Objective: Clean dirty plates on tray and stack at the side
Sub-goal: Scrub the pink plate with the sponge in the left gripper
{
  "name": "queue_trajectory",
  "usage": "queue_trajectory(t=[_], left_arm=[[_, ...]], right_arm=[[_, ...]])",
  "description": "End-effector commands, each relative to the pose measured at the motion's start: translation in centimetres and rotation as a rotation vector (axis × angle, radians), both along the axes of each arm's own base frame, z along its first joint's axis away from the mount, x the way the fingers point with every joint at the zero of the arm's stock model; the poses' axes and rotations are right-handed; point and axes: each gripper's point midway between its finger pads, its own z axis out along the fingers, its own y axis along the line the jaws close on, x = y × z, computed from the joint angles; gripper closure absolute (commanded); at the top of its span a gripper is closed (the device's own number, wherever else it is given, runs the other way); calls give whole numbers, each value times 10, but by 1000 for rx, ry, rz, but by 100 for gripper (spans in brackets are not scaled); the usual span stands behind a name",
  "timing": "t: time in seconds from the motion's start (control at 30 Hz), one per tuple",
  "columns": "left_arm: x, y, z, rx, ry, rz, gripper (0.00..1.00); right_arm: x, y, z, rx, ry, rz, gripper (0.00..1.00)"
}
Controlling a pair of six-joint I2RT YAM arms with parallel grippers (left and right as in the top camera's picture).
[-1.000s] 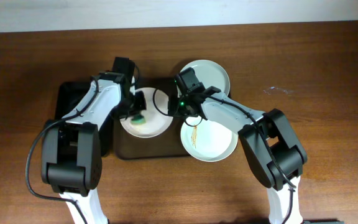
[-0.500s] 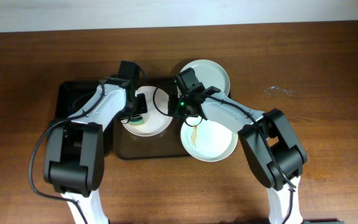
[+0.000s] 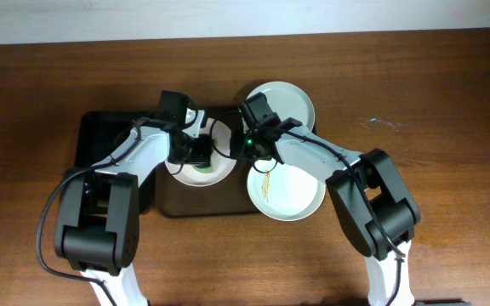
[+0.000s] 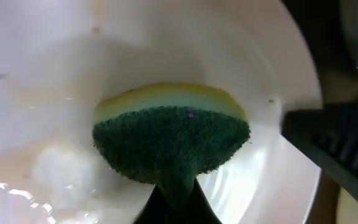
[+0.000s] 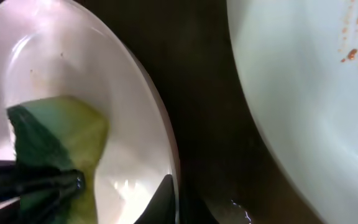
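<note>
- Green-and-yellow sponge (image 4: 169, 140) is pinched tight in the left hand (image 4: 174, 208) and pressed on the plate (image 4: 73, 62) at the tray's (image 3: 202, 208) 10 o'clock.
- Right hand (image 5: 168, 202) appears clamped on that plate's 3 o'clock rim (best kept there, steadying).
- Scrub in small circles with light pressure, so the plate doesn't skid.
- The smeared plate (image 3: 292, 200) lies at 4 o'clock.
</note>
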Motion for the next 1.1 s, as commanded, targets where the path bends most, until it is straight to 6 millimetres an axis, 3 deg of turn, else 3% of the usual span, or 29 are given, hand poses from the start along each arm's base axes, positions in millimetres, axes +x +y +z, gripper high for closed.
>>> queue_trajectory(t=[0.0, 0.07, 0.23, 0.3, 0.43, 0.47, 0.53, 0.63, 0.77, 0.87, 1.07], left_arm=[[-7, 8, -18, 33, 47, 53, 100], [2, 43, -24, 170, 44, 240, 100], [13, 107, -20, 447, -31, 487, 99], [9, 114, -20, 490, -27, 494, 99], [-25, 103, -29, 461, 129, 434, 99], [-35, 94, -31, 420, 178, 406, 100], [-62, 59, -32, 249, 307, 230, 99], [-76, 41, -28, 158, 352, 99, 100], [-64, 11, -20, -13, 280, -16, 99], [-45, 7, -18, -33, 202, -18, 99], [9, 51, -23, 189, 19, 253, 99]], right_arm=[[-3, 2, -7, -5, 17, 11, 96], [-3, 2, -8, -5, 18, 11, 96], [-3, 2, -8, -5, 18, 11, 96], [-3, 2, -8, -5, 18, 11, 96], [-3, 2, -7, -5, 17, 11, 96], [-3, 2, -7, -5, 17, 11, 96], [-3, 2, -8, -5, 18, 11, 96], [-3, 2, -7, -5, 17, 11, 96], [-3, 2, -8, -5, 18, 11, 96], [-3, 2, -8, -5, 18, 11, 96], [-4, 2, -8, -6, 19, 11, 96]])
